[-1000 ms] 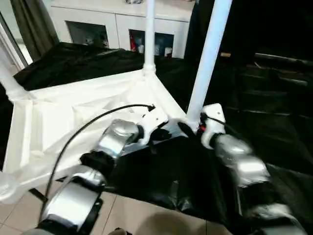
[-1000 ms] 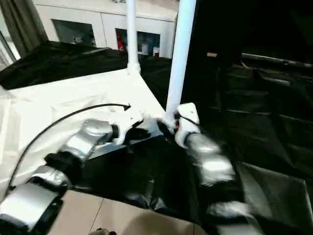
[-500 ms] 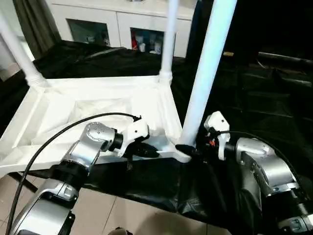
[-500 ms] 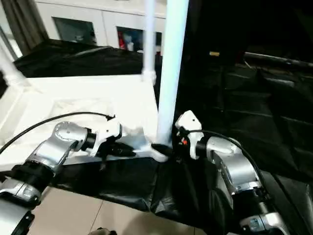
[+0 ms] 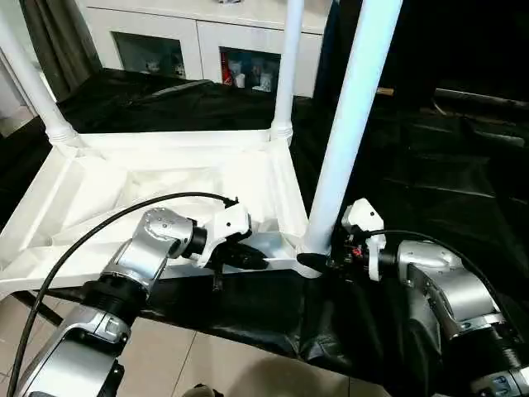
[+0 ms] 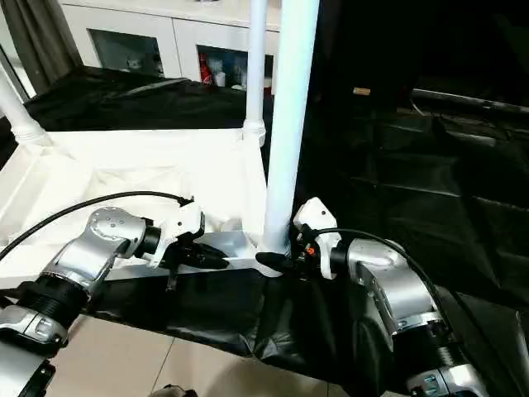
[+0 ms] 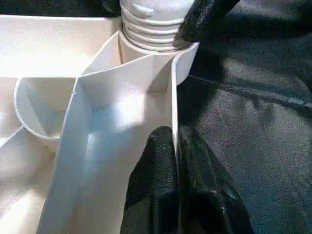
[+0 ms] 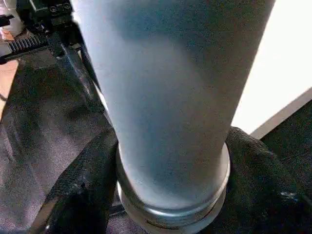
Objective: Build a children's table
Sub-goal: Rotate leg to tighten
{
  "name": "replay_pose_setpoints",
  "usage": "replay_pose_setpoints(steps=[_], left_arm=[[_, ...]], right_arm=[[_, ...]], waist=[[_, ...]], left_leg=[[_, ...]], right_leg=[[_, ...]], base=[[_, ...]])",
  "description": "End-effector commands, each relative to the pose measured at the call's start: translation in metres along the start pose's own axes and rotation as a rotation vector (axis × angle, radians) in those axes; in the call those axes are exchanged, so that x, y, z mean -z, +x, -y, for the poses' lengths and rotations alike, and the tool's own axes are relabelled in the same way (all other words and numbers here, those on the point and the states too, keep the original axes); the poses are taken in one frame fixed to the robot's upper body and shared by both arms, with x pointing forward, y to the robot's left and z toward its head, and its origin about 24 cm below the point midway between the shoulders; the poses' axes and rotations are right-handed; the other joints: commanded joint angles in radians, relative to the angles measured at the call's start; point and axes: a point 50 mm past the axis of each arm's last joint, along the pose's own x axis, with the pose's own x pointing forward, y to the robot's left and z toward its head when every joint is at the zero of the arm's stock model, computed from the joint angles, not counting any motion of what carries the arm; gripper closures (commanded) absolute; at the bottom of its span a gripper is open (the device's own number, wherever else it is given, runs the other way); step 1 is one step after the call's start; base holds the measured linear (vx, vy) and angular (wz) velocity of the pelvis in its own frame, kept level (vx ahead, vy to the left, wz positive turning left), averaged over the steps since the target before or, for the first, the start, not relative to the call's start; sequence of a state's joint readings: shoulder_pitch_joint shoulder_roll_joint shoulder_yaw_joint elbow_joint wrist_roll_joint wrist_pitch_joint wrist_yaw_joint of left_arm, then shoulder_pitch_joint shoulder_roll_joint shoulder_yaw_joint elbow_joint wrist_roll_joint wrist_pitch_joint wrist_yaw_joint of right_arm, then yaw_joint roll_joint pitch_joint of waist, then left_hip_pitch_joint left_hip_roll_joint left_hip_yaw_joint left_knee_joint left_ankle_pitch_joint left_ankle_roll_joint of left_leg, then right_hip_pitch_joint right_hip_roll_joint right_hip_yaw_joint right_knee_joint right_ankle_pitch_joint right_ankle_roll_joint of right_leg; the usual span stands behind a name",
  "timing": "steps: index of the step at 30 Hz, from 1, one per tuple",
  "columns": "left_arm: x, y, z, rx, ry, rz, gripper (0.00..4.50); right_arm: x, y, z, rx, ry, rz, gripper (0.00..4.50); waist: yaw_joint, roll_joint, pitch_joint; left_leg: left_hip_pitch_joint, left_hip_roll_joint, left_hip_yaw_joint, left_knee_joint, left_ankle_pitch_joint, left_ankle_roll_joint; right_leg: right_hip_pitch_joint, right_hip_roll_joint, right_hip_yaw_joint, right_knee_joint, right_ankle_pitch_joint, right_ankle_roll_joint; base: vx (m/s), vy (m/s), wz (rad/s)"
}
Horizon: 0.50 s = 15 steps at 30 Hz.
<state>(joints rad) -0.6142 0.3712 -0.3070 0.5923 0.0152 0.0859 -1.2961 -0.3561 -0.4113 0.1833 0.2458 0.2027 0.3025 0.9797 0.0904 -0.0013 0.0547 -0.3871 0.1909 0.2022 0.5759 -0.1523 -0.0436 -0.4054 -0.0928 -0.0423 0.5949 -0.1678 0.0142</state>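
Gripping the near leg (image 5: pixel 351 124) at its base, my right gripper (image 5: pixel 318 263) has its black fingers (image 8: pixel 80 187) clenched around the tube on both sides, just above the corner socket (image 7: pixel 156 58) where the leg's threaded end sits. That leg stands upright at the near right corner of the top (image 5: pixel 165 186), which lies upside down on a black sheet (image 5: pixel 430 174), ribbed underside facing up. My left gripper (image 5: pixel 252 258) pinches the top's near edge wall, just beside that same socket; in the left wrist view its two fingers (image 7: pixel 156 185) press against the thin white wall from either side. Two more legs stand upright in the far corners: one at the far right (image 5: pixel 285 66), one at the far left (image 5: pixel 33 87). Behind the sheet stands a white cabinet (image 5: pixel 198 41) with glass doors.
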Motion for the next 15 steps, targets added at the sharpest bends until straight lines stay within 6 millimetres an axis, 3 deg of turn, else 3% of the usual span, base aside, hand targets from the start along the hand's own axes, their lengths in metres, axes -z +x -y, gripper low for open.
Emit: replay_pose_setpoints(steps=[1, 3, 5, 6, 7, 9, 10, 11, 12, 14, 15], left_arm=[[-0.009, 0.003, 0.001, 0.006, 0.021, 0.051, 4.50], [-0.009, 0.005, -0.002, -0.031, 0.011, 0.045, 4.50], [-0.008, 0.012, -0.012, -0.154, -0.019, 0.030, 4.50], [-0.008, 0.012, -0.012, -0.154, -0.019, 0.030, 4.50], [-0.009, 0.018, -0.016, -0.209, -0.038, 0.023, 4.50], [-0.011, 0.026, -0.020, -0.261, -0.066, 0.026, 4.50], [-0.012, 0.030, -0.022, -0.288, -0.083, 0.028, 4.50], [-0.012, 0.031, -0.022, -0.289, -0.084, 0.028, 4.50], [-0.016, 0.037, -0.023, -0.319, -0.102, 0.035, 4.50], [-0.017, 0.039, -0.024, -0.322, -0.105, 0.036, 4.50], [-0.027, 0.054, -0.024, -0.356, -0.121, 0.048, 4.50]], right_arm=[[-0.001, 0.001, -0.001, 0.014, 0.012, 0.022, 1.73], [0.001, 0.004, 0.000, 0.044, 0.038, 0.034, 1.74], [0.010, 0.013, 0.006, 0.207, 0.125, 0.060, 1.75], [0.010, 0.013, 0.006, 0.207, 0.125, 0.060, 1.75], [0.015, 0.019, 0.007, 0.294, 0.173, 0.069, 1.75], [0.019, 0.026, 0.008, 0.389, 0.224, 0.075, 1.75], [0.021, 0.031, 0.008, 0.441, 0.253, 0.076, 1.75], [0.021, 0.031, 0.008, 0.444, 0.255, 0.076, 1.75], [0.022, 0.036, 0.010, 0.516, 0.301, 0.088, 1.75], [0.021, 0.037, 0.010, 0.528, 0.306, 0.090, 1.76], [0.017, 0.049, 0.012, 0.622, 0.332, 0.094, 1.76]], waist=[[-0.002, -0.010, -0.067], [-0.003, -0.011, -0.066], [-0.005, -0.012, -0.065], [-0.008, -0.012, -0.064], [-0.008, -0.014, -0.066], [-0.010, -0.010, -0.063], [-0.012, -0.015, -0.065], [-0.012, -0.013, -0.064], [-0.014, -0.005, -0.062], [-0.014, -0.011, -0.063], [-0.019, -0.004, -0.063]], left_leg=[[0.026, 0.039, -0.017, -0.066, -0.291, 0.012], [0.026, 0.038, -0.017, -0.067, -0.300, 0.007], [0.028, 0.037, -0.018, -0.067, -0.313, -0.003], [0.029, 0.035, -0.018, -0.067, -0.322, -0.008], [0.028, 0.036, -0.022, -0.070, -0.328, -0.019], [0.037, 0.034, -0.022, -0.070, -0.368, -0.037], [0.026, 0.034, -0.028, -0.075, -0.358, -0.037], [0.028, 0.035, -0.025, -0.076, -0.360, -0.035], [0.036, 0.034, -0.024, -0.074, -0.390, -0.037], [0.038, 0.031, -0.027, -0.073, -0.409, -0.042], [0.037, 0.032, -0.027, -0.074, -0.415, -0.050]], right_leg=[[0.034, -0.048, 0.031, -0.070, -0.282, -0.208], [0.034, -0.050, 0.032, -0.071, -0.301, -0.204], [0.028, -0.050, 0.031, -0.076, -0.330, -0.199], [0.027, -0.050, 0.031, -0.078, -0.348, -0.195], [0.029, -0.052, 0.031, -0.079, -0.380, -0.177], [0.019, -0.051, 0.031, -0.087, -0.410, -0.173], [0.034, -0.052, 0.027, -0.083, -0.411, -0.158], [0.029, -0.050, 0.030, -0.085, -0.406, -0.156], [0.017, -0.051, 0.033, -0.089, -0.417, -0.159], [0.020, -0.051, 0.029, -0.092, -0.444, -0.152], [0.015, -0.050, 0.030, -0.094, -0.447, -0.148]], base=[[0.000, 0.000, 0.00], [0.000, 0.000, 0.00], [0.000, 0.000, 0.00], [0.000, 0.000, 0.00], [0.000, 0.000, 0.00], [0.000, 0.000, 0.00], [0.000, 0.000, 0.00], [0.000, 0.000, 0.00], [0.000, 0.000, 0.00], [0.000, 0.000, 0.00], [0.000, 0.000, 0.00]])
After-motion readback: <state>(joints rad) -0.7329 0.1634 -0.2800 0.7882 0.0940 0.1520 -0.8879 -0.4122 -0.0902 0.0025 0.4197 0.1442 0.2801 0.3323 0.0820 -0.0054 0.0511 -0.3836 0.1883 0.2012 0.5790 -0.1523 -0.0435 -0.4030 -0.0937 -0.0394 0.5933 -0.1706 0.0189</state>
